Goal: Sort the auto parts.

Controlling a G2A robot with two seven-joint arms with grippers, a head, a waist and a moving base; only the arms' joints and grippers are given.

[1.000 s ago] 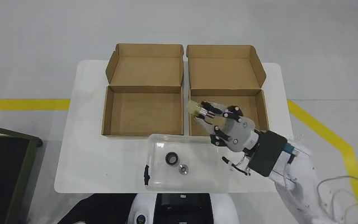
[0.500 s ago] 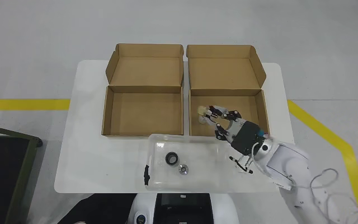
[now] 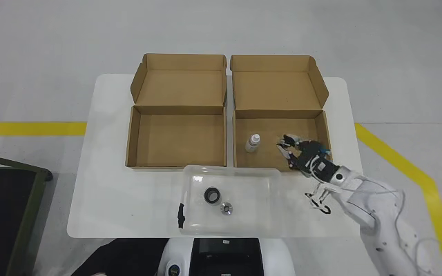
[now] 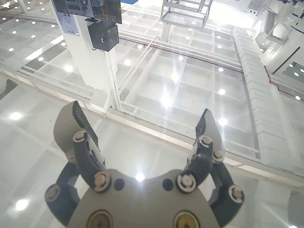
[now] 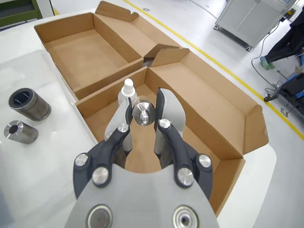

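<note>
My right gripper (image 3: 286, 145) (image 5: 144, 96) hangs over the right cardboard box (image 3: 276, 114) (image 5: 209, 110), shut on a small shiny metal disc with a centre stud (image 5: 143, 116). A small white bottle (image 3: 253, 143) (image 5: 128, 92) stands upright in that box just beyond the fingertips, apart from them. The left cardboard box (image 3: 176, 141) (image 5: 83, 53) holds nothing. In the clear plastic tray (image 3: 231, 170) (image 5: 28, 167) at the table's front sit a dark ring-shaped sleeve (image 3: 212, 196) (image 5: 29, 105) and a smaller steel cylinder (image 3: 226, 208) (image 5: 21, 131). My left gripper (image 4: 140, 124) points up at the ceiling, open with nothing in it.
Both boxes have their lids folded back toward the far edge of the white table (image 3: 103, 179). Bare tabletop lies left of the boxes and tray. Yellow floor tape (image 3: 41, 128) runs past both sides of the table.
The right arm has drawn back to the right and lower over the right box. The white bottle, earlier at its fingertips, now stands upright apart from them in the box.
</note>
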